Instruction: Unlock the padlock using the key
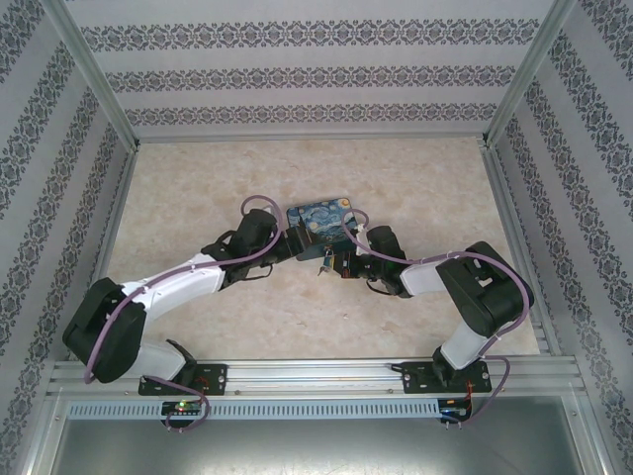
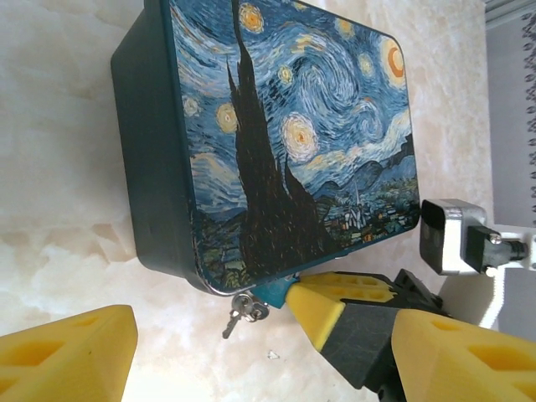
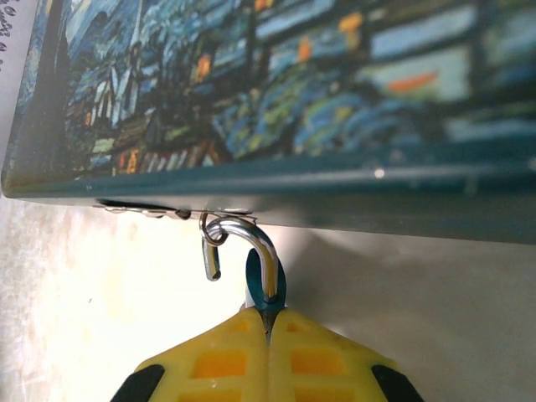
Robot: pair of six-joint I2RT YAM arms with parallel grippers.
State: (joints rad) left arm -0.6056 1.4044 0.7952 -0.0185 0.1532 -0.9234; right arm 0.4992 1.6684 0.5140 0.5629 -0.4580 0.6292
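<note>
The padlock (image 3: 266, 289) has a small teal body and a silver shackle (image 3: 251, 237) hooked through a ring on the edge of the night-sky box (image 3: 293, 92). The shackle's free end hangs out of the body. My right gripper (image 3: 268, 322) is shut on the padlock body. From the left wrist view, the padlock (image 2: 275, 293) sits at the box's (image 2: 285, 134) lower edge between the right gripper's yellow fingers (image 2: 335, 306), and the key (image 2: 237, 314) sticks out of it on a small ring. My left gripper (image 2: 268, 368) stands open just short of the box, holding nothing.
The box (image 1: 321, 226) lies mid-table on the pale marble-look top (image 1: 198, 198), with both arms meeting at its near edge. Patterned walls enclose the table on three sides. The right wrist camera (image 2: 456, 236) hangs close beside the box.
</note>
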